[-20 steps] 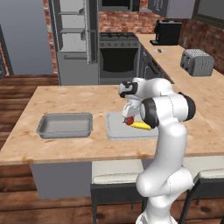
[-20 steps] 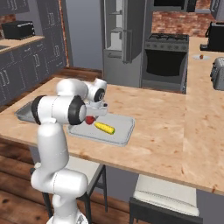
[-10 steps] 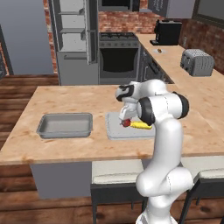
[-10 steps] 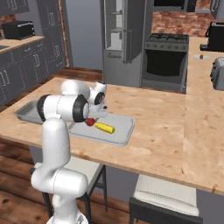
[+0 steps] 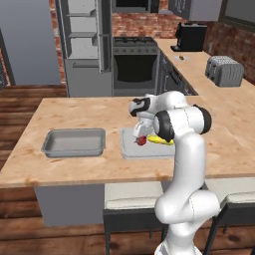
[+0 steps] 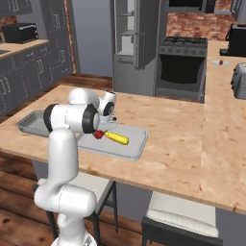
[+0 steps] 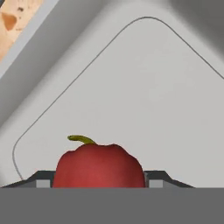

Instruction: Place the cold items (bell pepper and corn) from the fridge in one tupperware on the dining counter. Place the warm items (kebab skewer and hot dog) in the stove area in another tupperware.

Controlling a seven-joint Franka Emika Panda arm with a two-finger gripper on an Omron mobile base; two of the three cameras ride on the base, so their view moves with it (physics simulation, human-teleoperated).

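**Red pepper between the fingers, low over the pale tray**

The bell pepper (image 7: 99, 165) sits between the two fingertips of the gripper (image 5: 141, 138), jaws closed on its sides, just over the pale tupperware (image 5: 130, 149); the corn (image 6: 117, 138) lies in that same tray beside it; the darker tray (image 5: 74, 142) stands nearby on the dining counter (image 5: 74, 112).

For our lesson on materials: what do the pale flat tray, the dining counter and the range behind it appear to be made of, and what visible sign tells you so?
Pale flat tray: probably matte plastic; even light grey, rounded corners, no glints.
Dining counter: seemingly light wood; beige with orange-brown grain streaks.
Range: likely brushed steel with a dark glass door; grey sheen around a black front panel.
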